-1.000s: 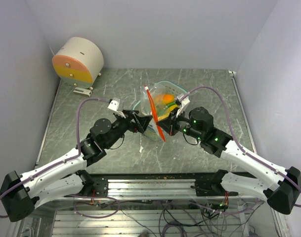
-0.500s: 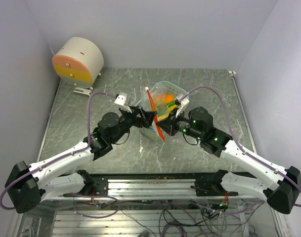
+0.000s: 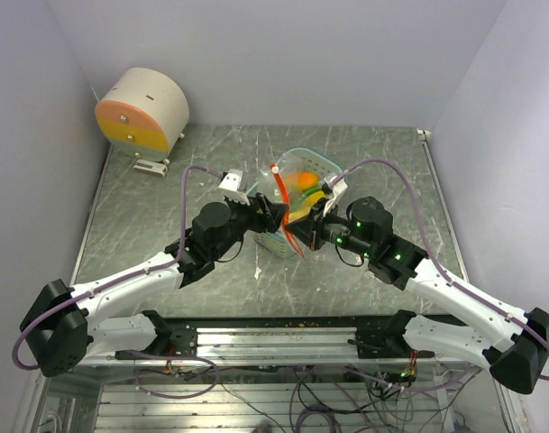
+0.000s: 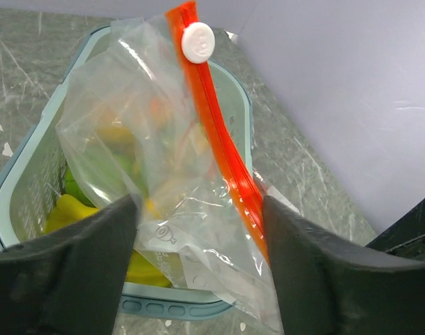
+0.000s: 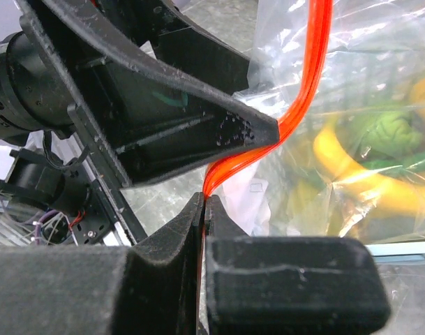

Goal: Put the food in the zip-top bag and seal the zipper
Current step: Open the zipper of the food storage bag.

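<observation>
— Grey marbled surface (image 3: pixel 166 171) under both arms. Where's the bag?

— Mid-surface. The clear crinkly plastic zip-top bag (image 4: pixel 121 132) stands up over the pale teal slotted plastic basket (image 4: pixel 31 174). My right jaws are clenched on the near end of its red-orange zipper strip (image 4: pixel 218 132).

— And your left?

— Left jaws are released, spread either side of the bag's lower part, one side touching the strip. The white round slider tab (image 4: pixel 197 42) sits at the far end. A yellow banana (image 5: pixel 338 174) and a round green fruit (image 5: pixel 390 129) show through the plastic.
</observation>
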Action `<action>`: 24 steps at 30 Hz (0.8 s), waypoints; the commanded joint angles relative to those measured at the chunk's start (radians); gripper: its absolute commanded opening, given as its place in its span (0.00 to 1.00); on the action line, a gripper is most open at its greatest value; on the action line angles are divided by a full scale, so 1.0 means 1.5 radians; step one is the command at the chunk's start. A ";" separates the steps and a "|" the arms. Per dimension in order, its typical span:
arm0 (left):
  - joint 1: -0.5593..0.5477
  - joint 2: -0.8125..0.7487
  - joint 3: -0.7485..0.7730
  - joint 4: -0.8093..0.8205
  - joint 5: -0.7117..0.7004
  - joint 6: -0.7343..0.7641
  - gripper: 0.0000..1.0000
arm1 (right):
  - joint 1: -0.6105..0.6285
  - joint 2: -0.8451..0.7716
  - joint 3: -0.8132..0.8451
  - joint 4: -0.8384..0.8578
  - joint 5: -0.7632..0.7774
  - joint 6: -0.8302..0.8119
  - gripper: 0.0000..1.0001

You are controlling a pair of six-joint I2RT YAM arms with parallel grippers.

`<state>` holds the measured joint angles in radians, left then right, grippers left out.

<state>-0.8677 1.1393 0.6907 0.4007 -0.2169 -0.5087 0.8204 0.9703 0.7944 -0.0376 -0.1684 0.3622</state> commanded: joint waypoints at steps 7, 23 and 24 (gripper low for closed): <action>-0.003 -0.042 -0.003 -0.003 -0.023 0.007 0.10 | 0.006 -0.017 -0.006 -0.007 0.024 0.003 0.00; -0.003 -0.161 -0.031 -0.091 0.010 -0.005 0.07 | 0.006 0.012 -0.001 -0.141 0.433 0.063 0.00; -0.003 -0.170 -0.034 -0.093 0.016 -0.005 0.07 | 0.006 0.011 -0.005 -0.138 0.431 0.062 0.00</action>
<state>-0.8677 0.9440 0.6506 0.2897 -0.2310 -0.5087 0.8288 0.9825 0.7944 -0.1726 0.2646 0.4183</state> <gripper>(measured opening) 0.077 0.007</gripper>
